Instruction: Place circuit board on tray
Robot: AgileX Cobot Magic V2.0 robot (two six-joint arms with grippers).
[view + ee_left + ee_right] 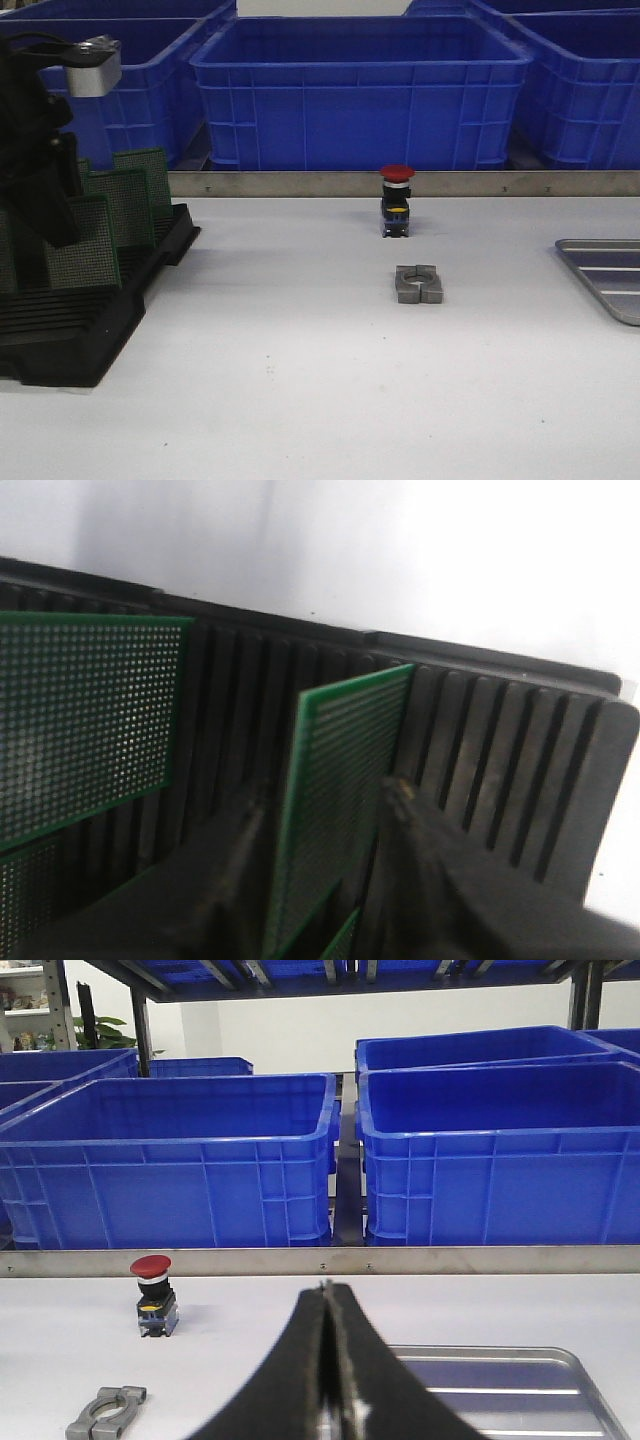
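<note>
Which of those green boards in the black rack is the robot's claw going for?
The circuit board standing between the left gripper's open fingers; the other boards stand apart.

The left arm (35, 140) stood at the table's nine o'clock edge, reaching down toward six o'clock. The left gripper (325, 815) had its jaws parted, one dark finger (430, 850) on each face of an upright green circuit board (345, 790). The right gripper (325, 1300) pointed toward twelve o'clock, its fingers pressed together on nothing.
</note>
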